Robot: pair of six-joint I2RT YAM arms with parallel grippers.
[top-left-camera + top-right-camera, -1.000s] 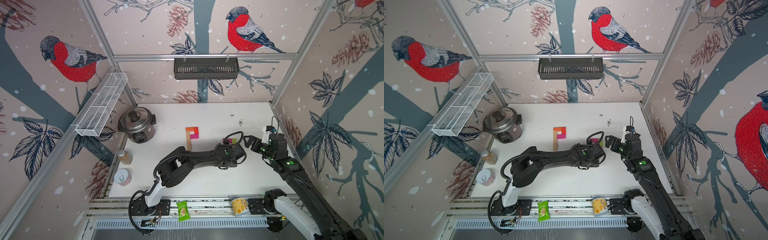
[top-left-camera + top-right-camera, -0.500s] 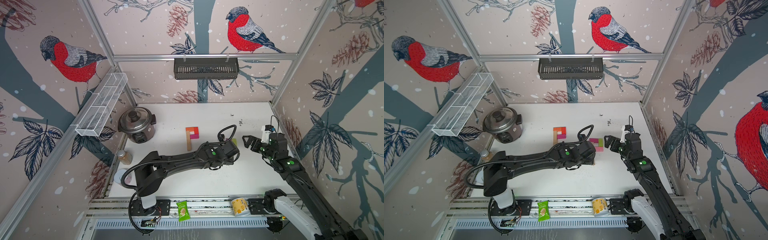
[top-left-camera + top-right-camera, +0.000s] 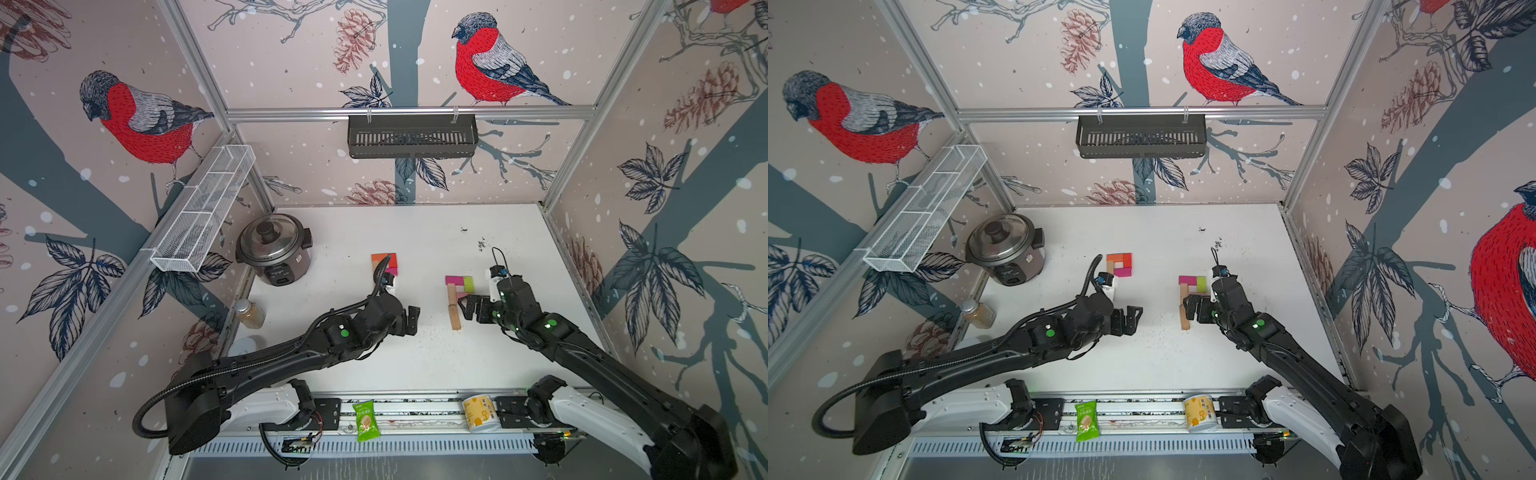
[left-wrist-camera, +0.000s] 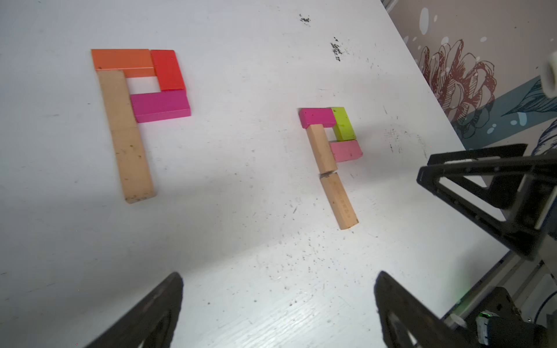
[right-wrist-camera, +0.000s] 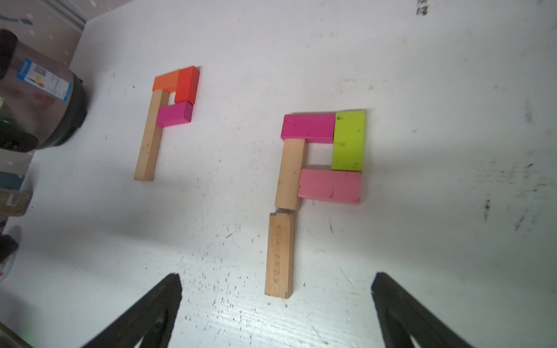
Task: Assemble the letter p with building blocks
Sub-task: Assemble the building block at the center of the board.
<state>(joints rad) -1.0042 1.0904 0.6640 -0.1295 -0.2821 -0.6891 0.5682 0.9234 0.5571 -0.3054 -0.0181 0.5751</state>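
Letter p (image 3: pixel 452 296), laid flat right of centre on the white table (image 3: pixel 436 365) in a top view; both arms enter from the lower frame; left gripper (image 3: pixel 407 321) spread wide and empty, apart to its left; right gripper (image 3: pixel 473 308) equally wide and empty, just beside the stem. Nearest, the lower tan block (image 5: pixel 279 256) sits slightly out of line with the upper tan block (image 5: pixel 291 174); beyond, pink block (image 5: pixel 330 186), lime block (image 5: pixel 348 140) and magenta block (image 5: pixel 308 128) close the loop; farther, a second p (image 3: pixel 1127 262) at frame centre, the left wrist overlapping its stem. Probable hazards: blocks lie loose, so a sideways swing of a right finger would shove stem or pink block; a straightening nudge could open the loop.
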